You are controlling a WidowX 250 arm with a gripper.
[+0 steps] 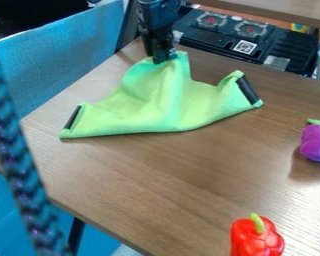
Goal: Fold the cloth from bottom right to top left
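Green cloth (pixel 156 100) hangs from hand (pixel 164 58) near table edge (pixel 126 53).

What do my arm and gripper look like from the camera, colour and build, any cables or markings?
The arm is black, with blocky, angular segments. The gripper is black too, narrow and boxy. I can make out no clear markings on either. A dark braided cord with purple and blue glints runs along the left edge; I cannot tell whether it belongs to the robot.
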